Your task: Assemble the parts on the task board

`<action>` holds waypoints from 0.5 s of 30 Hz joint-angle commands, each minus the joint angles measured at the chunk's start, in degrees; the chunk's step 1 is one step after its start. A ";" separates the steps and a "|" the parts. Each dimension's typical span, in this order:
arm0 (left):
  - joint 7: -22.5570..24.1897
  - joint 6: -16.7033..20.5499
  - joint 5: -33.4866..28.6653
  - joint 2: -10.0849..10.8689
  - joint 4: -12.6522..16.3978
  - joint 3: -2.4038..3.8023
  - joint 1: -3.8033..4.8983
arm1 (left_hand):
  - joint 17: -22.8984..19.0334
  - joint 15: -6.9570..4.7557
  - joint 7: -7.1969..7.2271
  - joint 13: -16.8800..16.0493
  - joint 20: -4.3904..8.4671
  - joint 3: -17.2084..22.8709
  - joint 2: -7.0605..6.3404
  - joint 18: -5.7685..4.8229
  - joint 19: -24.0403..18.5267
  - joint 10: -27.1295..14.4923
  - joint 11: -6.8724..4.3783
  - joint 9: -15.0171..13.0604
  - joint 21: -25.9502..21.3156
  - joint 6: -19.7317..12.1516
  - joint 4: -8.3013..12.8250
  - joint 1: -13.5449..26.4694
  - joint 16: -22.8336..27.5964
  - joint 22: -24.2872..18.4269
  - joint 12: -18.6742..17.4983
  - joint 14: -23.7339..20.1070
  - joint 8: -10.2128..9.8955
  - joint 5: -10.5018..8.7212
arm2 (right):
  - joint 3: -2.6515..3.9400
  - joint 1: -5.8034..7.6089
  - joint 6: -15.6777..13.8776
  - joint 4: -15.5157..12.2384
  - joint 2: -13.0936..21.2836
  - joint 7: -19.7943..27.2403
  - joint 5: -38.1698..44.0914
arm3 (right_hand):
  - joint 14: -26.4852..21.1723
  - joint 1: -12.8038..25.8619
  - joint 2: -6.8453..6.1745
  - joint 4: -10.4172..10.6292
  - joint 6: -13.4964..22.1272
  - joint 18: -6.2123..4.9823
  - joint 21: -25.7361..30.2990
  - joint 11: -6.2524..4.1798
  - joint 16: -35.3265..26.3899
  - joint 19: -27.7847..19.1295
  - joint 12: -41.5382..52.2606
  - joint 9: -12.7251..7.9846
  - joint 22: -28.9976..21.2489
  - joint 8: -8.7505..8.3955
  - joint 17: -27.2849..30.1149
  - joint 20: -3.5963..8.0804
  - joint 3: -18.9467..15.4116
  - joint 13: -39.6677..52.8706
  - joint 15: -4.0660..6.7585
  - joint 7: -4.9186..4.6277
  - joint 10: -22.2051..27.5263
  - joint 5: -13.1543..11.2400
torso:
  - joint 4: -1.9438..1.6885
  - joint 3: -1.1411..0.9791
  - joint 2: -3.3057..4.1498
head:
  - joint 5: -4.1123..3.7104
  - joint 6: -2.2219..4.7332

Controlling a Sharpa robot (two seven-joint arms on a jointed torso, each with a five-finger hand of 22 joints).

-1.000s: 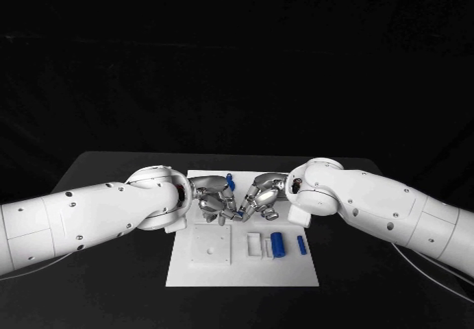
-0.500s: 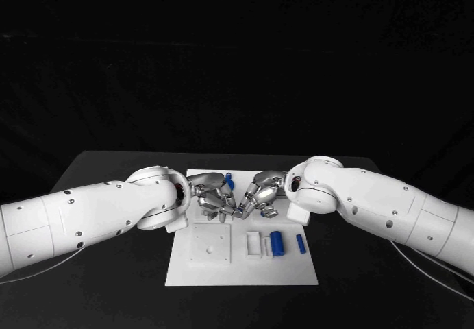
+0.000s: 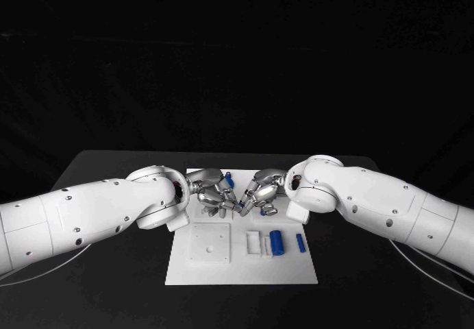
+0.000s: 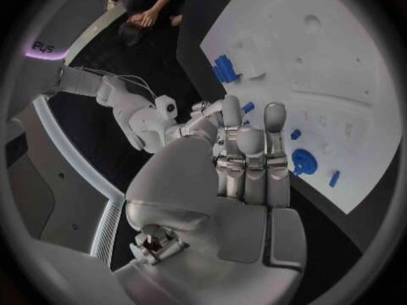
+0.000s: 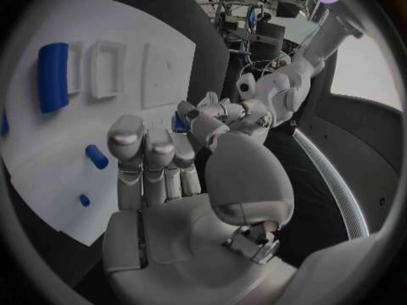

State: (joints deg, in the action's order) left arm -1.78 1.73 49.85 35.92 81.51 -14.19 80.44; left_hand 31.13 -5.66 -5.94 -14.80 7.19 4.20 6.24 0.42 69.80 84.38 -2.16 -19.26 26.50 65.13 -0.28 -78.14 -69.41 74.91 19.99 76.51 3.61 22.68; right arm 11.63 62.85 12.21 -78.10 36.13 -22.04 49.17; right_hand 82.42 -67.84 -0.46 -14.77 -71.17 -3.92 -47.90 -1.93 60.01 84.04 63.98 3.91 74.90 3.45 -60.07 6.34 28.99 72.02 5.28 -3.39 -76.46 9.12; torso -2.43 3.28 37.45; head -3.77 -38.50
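Note:
The white task board (image 3: 296, 271) lies mid-table. My left hand (image 3: 211, 195) and right hand (image 3: 263, 192) hover over its far half, fingertips meeting. From the right wrist, a small blue part (image 5: 177, 123) shows at the fingertips of the left hand (image 5: 212, 118). From the left wrist, a blue bit (image 4: 247, 106) sits by the right hand (image 4: 203, 117). Which hand grips it I cannot tell. A blue piece (image 3: 229, 179) stands up behind the left hand. A blue cylinder (image 3: 277, 243) and a blue peg (image 3: 300, 241) lie on the near half.
A raised white square block (image 3: 210, 245) and two white pieces (image 3: 254, 243) sit on the board's near half. More small blue parts (image 4: 302, 161) rest under the hands. Black tabletop (image 3: 109, 274) surrounds the board on both sides.
Both hands have drifted a little toward the far edge of the board, staying fingertip to fingertip. The parts on the near half have not moved.

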 commanded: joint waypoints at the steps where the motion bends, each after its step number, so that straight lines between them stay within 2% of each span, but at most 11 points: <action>1: 4.33 1.71 -3.92 -0.81 0.93 0.42 0.21 | 0.06 -0.72 4.04 -0.08 0.25 3.22 -0.04 0.83 -0.06 2.25 -0.62 -0.74 0.35 4.39 3.57 0.60 0.32 1.20 0.40 0.38 0.26 0.61 | -0.13 -0.22 -0.19 -0.70 -0.69 2.63 -2.07 | -0.24 -0.04 0.42 0.52 -0.38 0.10 0.33 -0.05 -0.39 1.37 -0.63 -0.03 5.65 0.19 0.08 0.27 -0.12 -0.38 0.13 -0.03 0.72 0.17 | 0.02 0.01 0.01 | 0.09 0.02; 4: 4.24 1.62 -4.03 -0.78 0.91 0.42 0.21 | 0.06 -0.75 4.09 -0.09 0.29 3.52 -0.21 0.81 -0.12 2.27 -0.68 -1.26 0.49 4.51 3.95 0.86 0.34 1.20 0.59 0.40 0.24 1.08 | -0.13 -0.22 -0.65 -0.60 -0.60 2.79 -2.58 | -0.28 -0.35 0.18 1.05 -0.13 0.01 0.60 -0.01 -0.51 1.37 -1.36 -0.03 5.63 0.19 0.10 0.23 -0.62 -0.99 0.10 -0.10 1.03 0.89 | 0.01 0.01 0.01 | 0.12 0.01; 5: 4.19 1.62 -4.07 -0.76 0.91 0.42 0.21 | 0.07 -0.75 4.09 -0.09 0.29 3.53 -0.22 0.81 -0.13 2.27 -0.69 -1.29 0.49 4.51 3.97 0.88 0.33 1.20 0.59 0.40 0.24 1.10 | -0.13 -0.22 -0.71 -0.55 -0.57 2.88 -2.79 | -0.32 -0.19 0.01 1.25 -0.03 -0.02 0.70 0.00 -0.61 1.34 -1.62 -0.04 5.61 0.19 0.17 0.23 -0.89 -1.18 0.09 -0.11 1.19 1.77 | 0.02 0.02 0.01 | 0.16 -0.01; 6: 4.10 1.66 -4.11 -0.73 0.90 0.42 0.21 | 0.07 -0.77 4.11 -0.12 0.30 3.56 -0.31 0.81 -0.12 2.29 -0.71 -1.36 0.53 4.59 4.06 0.91 0.32 1.21 0.69 0.42 0.26 1.34 | -0.13 -0.22 -0.77 -0.51 -0.52 2.98 -2.95 | -0.42 -0.02 -0.38 1.55 0.38 -0.11 1.10 0.06 -0.79 1.25 -2.78 -0.05 5.52 0.20 0.31 0.23 -1.93 -2.01 0.07 -0.16 1.83 4.38 | 0.00 0.02 0.01 | 0.17 -0.02; 9: 3.71 1.84 -4.19 -0.68 0.86 0.42 0.21 | 0.10 -0.82 4.18 -0.20 0.34 3.64 -0.58 0.81 -0.11 2.31 -0.77 -1.51 0.63 4.82 4.28 1.07 0.27 1.23 0.98 0.50 0.26 2.23 | -0.14 -0.22 -1.05 -0.45 -0.41 3.17 -3.32 | -0.53 -0.53 -0.48 1.92 0.53 -0.22 1.61 0.06 -1.07 1.14 -3.69 -0.03 5.42 0.21 0.50 0.13 -4.50 -2.87 0.06 -0.20 2.23 5.97 | 0.00 0.01 0.02 | 0.19 0.02; 12: 2.95 2.00 -4.26 -0.62 0.79 0.42 0.21 | 0.14 -0.93 4.33 -0.37 0.44 3.83 -1.20 0.82 -0.07 2.34 -0.92 -1.67 0.82 5.36 4.59 1.54 0.19 1.24 1.64 0.64 0.25 4.63 | -0.14 -0.22 -1.95 -0.40 -0.27 3.54 -3.85 | -0.72 -0.85 -0.66 2.30 1.24 -0.45 2.83 0.13 -1.60 0.91 -5.17 -0.07 5.18 0.17 0.91 0.09 -7.89 -4.16 -0.01 -0.21 3.18 8.50 | 0.00 0.00 0.00 | 0.31 0.05; 15: 1.99 1.81 -4.22 -0.55 0.73 0.42 0.21 | 0.16 -1.03 4.46 -0.45 0.56 4.29 -1.90 0.83 -0.02 2.37 -1.01 -1.73 1.06 5.88 5.11 2.10 0.15 1.26 2.27 0.81 0.19 6.91 | -0.14 -0.22 -2.87 -0.36 -0.10 4.07 -4.54 | -0.70 -1.48 -0.17 2.25 1.27 -0.54 2.95 0.12 -1.63 0.97 -5.38 -0.06 5.19 0.18 0.91 0.04 -8.99 -4.56 0.01 -0.26 3.25 8.79 | -0.01 0.01 0.00 | 0.39 0.05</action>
State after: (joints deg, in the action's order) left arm -1.02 3.44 47.31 35.86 81.62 -13.79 80.70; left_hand 31.25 -5.73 -6.47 -15.18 7.20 8.27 4.39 0.42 69.79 84.56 -2.34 -20.86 27.38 65.69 4.43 -76.29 -69.40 74.90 22.09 76.61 3.44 29.17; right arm 11.37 62.55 10.86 -78.04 36.30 -20.98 47.09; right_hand 81.98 -68.75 -0.52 -12.49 -69.99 -3.92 -44.99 -1.74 58.74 84.04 58.70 3.81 74.90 3.63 -59.17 6.34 20.16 67.53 5.33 -3.53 -73.39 17.76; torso -2.42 3.29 37.45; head -3.48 -38.47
